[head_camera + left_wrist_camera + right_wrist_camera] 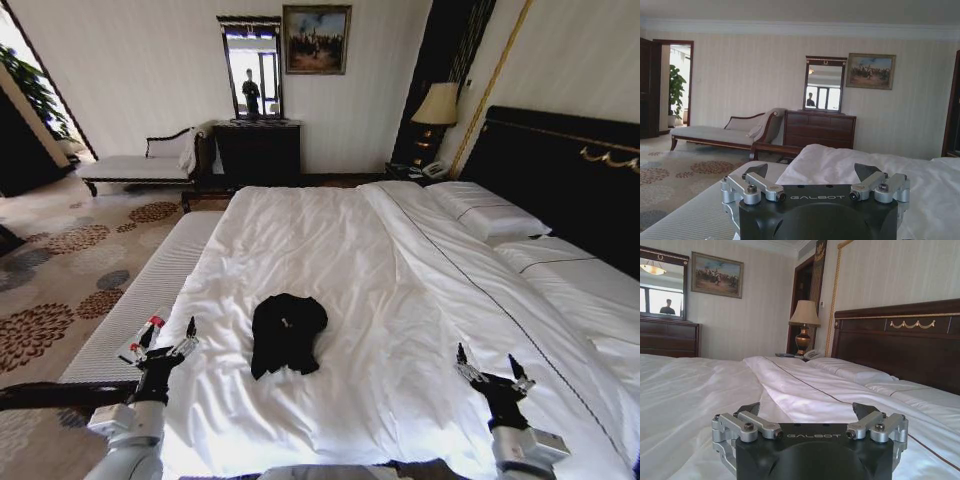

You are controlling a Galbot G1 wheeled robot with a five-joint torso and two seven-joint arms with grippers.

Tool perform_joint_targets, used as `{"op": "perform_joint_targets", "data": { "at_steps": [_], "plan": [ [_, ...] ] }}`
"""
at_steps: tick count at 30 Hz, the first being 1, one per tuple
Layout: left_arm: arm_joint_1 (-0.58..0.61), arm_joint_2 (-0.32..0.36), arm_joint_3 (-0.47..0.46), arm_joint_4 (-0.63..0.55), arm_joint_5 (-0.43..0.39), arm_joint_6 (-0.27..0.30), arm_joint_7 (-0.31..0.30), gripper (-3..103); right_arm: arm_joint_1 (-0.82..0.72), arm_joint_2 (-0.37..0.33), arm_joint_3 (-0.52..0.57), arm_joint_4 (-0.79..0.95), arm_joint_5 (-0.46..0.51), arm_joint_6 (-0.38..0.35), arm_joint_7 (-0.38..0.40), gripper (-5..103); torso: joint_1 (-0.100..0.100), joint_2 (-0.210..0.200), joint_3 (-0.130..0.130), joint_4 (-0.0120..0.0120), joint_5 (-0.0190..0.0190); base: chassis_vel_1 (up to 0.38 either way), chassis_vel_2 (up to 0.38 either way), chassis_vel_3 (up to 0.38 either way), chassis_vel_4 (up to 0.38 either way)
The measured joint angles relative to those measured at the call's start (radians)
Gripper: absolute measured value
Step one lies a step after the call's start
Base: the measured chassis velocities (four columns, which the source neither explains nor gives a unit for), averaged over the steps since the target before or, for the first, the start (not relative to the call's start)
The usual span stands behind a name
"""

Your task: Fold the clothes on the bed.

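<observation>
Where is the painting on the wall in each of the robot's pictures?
Head view: the painting hangs at the top, on the far wall beyond the bed.
Left wrist view: the painting is on the far wall, above the dresser's end.
Right wrist view: the painting is on the far wall, between mirror and lamp.
Shared landmark: the mirror hangs right beside it in every view.

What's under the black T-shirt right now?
The black T-shirt lies bunched on the bed's white duvet; duvet shows all around it. Anything directly beneath the heap is covered.
</observation>
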Motion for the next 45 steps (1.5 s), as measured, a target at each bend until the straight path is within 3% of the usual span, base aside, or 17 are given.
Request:
{"op": "perform_joint_targets", "data": {
  "at_steps": [22,33,35,38,41,43,45],
  "plan": [
    [0.013,-0.019,0.007,-0.004,0.008,0.000,0.001,100,-0.001,0.009,-0.029,-0.006,-0.013,0.004,0.001,100,0.000,0.000,0.000,0.0001,0.0001,0.070,0.077,-0.073,-0.076],
    [0.019,-0.021,0.017,0.015,0.020,0.010,0.002,100,0.006,0.003,-0.081,-0.033,-0.021,-0.018,0.074,100,0.000,0.000,0.000,-0.0002,-0.0001,0.042,0.038,-0.047,-0.033],
    [0.028,-0.021,0.029,0.023,0.035,0.035,0.013,100,0.014,-0.034,-0.122,-0.036,0.020,-0.075,0.124,100,0.000,0.000,0.000,-0.0002,0.0005,0.000,0.000,0.000,0.000],
    [0.036,-0.020,0.036,0.025,0.047,0.049,0.024,100,0.017,-0.078,-0.153,-0.029,0.080,-0.118,0.132,100,0.000,0.000,0.000,-0.0002,0.0004,0.000,0.000,0.000,0.000],
    [0.050,-0.019,0.058,0.031,0.068,0.065,0.036,100,0.058,-0.186,-0.204,-0.003,0.305,-0.234,0.135,100,0.000,0.000,0.000,0.0000,0.0001,0.000,0.000,0.000,0.000],
    [0.051,-0.019,0.061,0.033,0.068,0.065,0.038,100,0.075,-0.204,-0.210,-0.002,0.340,-0.254,0.140,100,0.000,0.000,0.000,-0.0002,-0.0001,0.000,0.000,0.000,0.000],
    [0.055,-0.017,0.077,0.036,0.049,0.066,0.052,100,0.175,-0.282,-0.241,-0.012,0.510,-0.329,0.164,100,0.000,0.000,0.000,-0.0002,0.0001,0.000,0.000,0.000,0.000]
  ]
}}
